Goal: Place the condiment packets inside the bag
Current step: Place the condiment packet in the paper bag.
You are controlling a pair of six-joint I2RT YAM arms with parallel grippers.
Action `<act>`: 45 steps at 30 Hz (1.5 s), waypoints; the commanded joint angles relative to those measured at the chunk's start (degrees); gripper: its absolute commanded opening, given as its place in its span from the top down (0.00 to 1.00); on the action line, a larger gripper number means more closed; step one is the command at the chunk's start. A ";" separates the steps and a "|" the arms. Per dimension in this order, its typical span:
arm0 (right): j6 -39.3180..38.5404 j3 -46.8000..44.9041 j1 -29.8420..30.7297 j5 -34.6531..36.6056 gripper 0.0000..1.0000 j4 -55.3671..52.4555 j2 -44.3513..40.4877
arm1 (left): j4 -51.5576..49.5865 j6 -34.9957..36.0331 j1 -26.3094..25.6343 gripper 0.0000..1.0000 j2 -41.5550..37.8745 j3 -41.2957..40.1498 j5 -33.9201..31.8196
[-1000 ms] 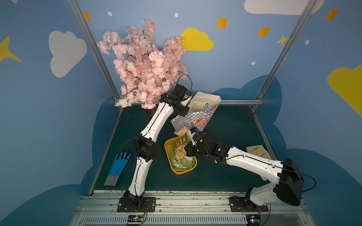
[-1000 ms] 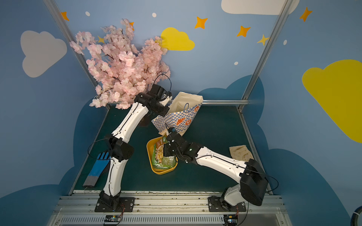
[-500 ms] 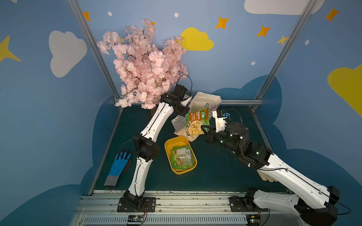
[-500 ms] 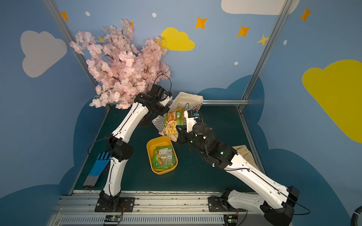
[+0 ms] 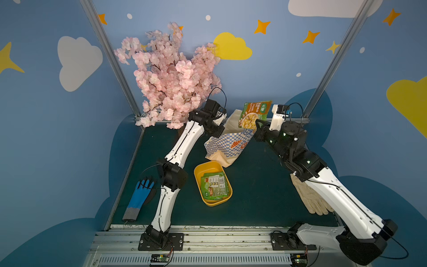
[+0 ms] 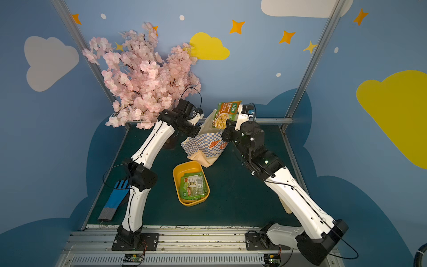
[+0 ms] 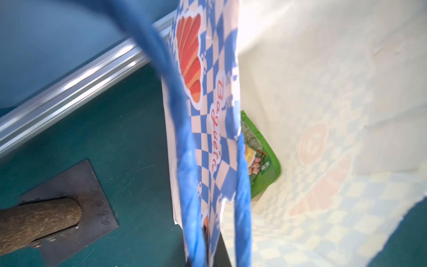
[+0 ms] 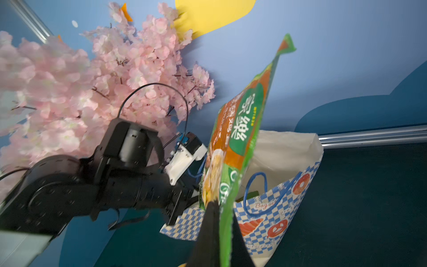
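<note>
The checkered paper bag [image 5: 231,145] [image 6: 205,146] stands open at the back of the mat. My left gripper [image 5: 220,130] [image 7: 209,240] is shut on the bag's rim beside a blue handle. My right gripper [image 5: 256,127] [image 8: 223,216] is shut on the lower edge of a green condiment packet [image 5: 254,113] [image 6: 226,113] [image 8: 240,138], which stands upright just above the bag's mouth. Another packet [image 7: 263,161] lies at the bottom inside the bag. More packets [image 5: 215,186] [image 6: 193,186] lie stacked in the yellow tray [image 5: 198,170] in front of the bag.
A pink blossom tree [image 5: 171,76] rises behind my left arm, and its trunk base plate [image 7: 69,196] sits next to the bag. A blue glove [image 5: 138,198] lies front left. A beige glove [image 5: 309,198] lies under my right arm. Metal frame rails edge the mat.
My right arm has risen from the yellow tray with one packet and carried it back to above the bag's mouth. The left arm has stayed on the bag.
</note>
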 commanded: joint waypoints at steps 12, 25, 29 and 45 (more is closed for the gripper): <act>3.49 9.11 -1.94 2.09 1.00 -0.58 16.85 | -0.87 -1.66 0.18 0.97 -2.37 1.35 3.18; 5.18 16.09 -2.07 2.86 0.25 -10.21 23.45 | 0.23 -2.63 0.99 0.97 -1.73 1.32 3.40; 5.65 14.65 -1.84 5.01 0.18 -11.99 20.95 | 1.12 -5.49 2.00 0.97 -0.97 1.47 5.56; 16.57 -5.75 1.13 15.15 0.13 -6.93 10.21 | 2.60 -14.20 6.97 0.97 -0.58 -1.74 7.06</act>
